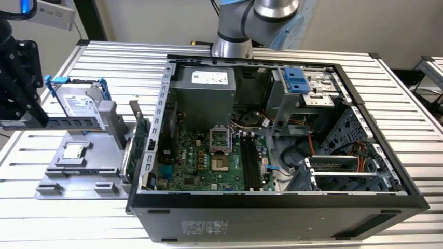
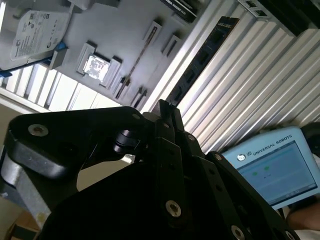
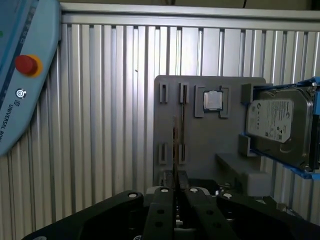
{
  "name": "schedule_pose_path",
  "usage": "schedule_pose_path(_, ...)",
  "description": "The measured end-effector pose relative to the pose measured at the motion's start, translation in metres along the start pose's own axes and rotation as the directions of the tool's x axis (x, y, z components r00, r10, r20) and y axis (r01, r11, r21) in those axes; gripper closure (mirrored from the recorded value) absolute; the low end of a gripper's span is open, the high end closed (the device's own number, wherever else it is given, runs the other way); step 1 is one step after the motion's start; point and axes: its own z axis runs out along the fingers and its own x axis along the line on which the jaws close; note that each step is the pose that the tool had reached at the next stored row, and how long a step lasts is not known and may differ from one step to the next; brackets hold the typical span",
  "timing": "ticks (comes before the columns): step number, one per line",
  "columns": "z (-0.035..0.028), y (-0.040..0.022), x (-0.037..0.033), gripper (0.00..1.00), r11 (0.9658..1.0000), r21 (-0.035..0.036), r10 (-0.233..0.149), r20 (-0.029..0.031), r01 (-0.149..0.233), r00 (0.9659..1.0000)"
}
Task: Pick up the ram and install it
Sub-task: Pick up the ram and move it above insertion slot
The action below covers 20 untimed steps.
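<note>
My gripper (image 2: 165, 107) is shut on the ram (image 2: 202, 57), a long dark stick with a row of black chips that juts out past the fingertips. In the first wrist view the ram (image 3: 174, 145) appears edge-on as a thin line rising from the closed gripper (image 3: 175, 189), held above the grey fixture tray (image 3: 200, 145). In the exterior view the gripper (image 1: 17, 116) hangs at the far left, beside the tray (image 1: 83, 179), with the ram (image 1: 24, 124) as a thin strip under it. The motherboard's long black slots (image 1: 252, 161) lie inside the open computer case (image 1: 277, 199).
The tray carries a hard drive in a blue frame (image 1: 76, 104), a processor chip (image 1: 72, 151) and an upright green card (image 1: 138, 137). A teach pendant (image 3: 20, 75) lies on the ribbed metal table (image 3: 100, 125). The case's walls and drive cage (image 1: 304, 85) surround the motherboard.
</note>
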Motion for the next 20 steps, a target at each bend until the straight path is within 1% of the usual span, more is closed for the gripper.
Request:
schedule_pose_path(2,-0.0004,-0.0015,0.0000,1.00,1.0000,-0.0002,0.000,-0.0002,0.000,1.0000)
schedule_pose_path(4,-0.0035,-0.0018,-0.0001,1.00,1.0000,0.0001,0.000,0.0002,0.000,1.0000)
schedule_pose_path(7,-0.0052,-0.0019,-0.0001,1.00,1.0000,0.0000,0.000,0.0001,0.000,1.0000)
schedule_pose_path(11,-0.0053,-0.0041,-0.0001,1.00,1.0000,0.0000,0.000,0.0001,0.000,1.0000)
schedule_pose_path(20,-0.0053,-0.0167,0.0000,1.00,1.0000,0.0000,0.000,0.0001,0.000,1.0000)
